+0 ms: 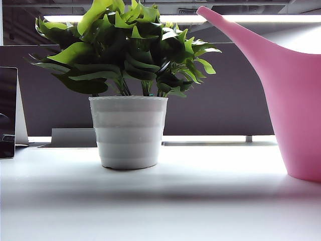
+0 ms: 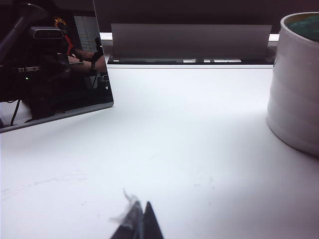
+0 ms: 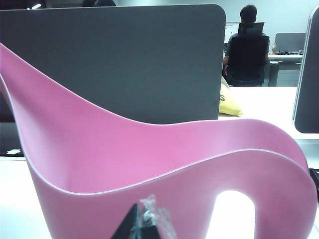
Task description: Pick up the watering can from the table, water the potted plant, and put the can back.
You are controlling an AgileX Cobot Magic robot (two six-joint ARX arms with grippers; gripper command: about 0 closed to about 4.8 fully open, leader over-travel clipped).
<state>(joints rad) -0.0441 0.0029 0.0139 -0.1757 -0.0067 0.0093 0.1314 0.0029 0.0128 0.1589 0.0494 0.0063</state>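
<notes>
The pink watering can (image 1: 296, 105) stands on the white table (image 1: 160, 206) at the right, its long spout rising toward the plant. The potted plant (image 1: 128, 130), bushy green leaves in a white ribbed pot, stands left of centre. Neither gripper shows in the exterior view. In the right wrist view my right gripper (image 3: 141, 220) is shut with nothing in it, close in front of the watering can (image 3: 149, 159), near its handle loop (image 3: 259, 199). In the left wrist view my left gripper (image 2: 139, 219) is shut and empty, low over the table (image 2: 174, 149), with the pot (image 2: 296, 84) off to one side.
A dark grey partition panel (image 1: 235, 100) runs behind the table. A dark screen (image 1: 7, 113) leans at the far left, seen also as a glossy screen (image 2: 50, 59) in the left wrist view. A person on a chair (image 3: 246, 50) sits beyond the partition.
</notes>
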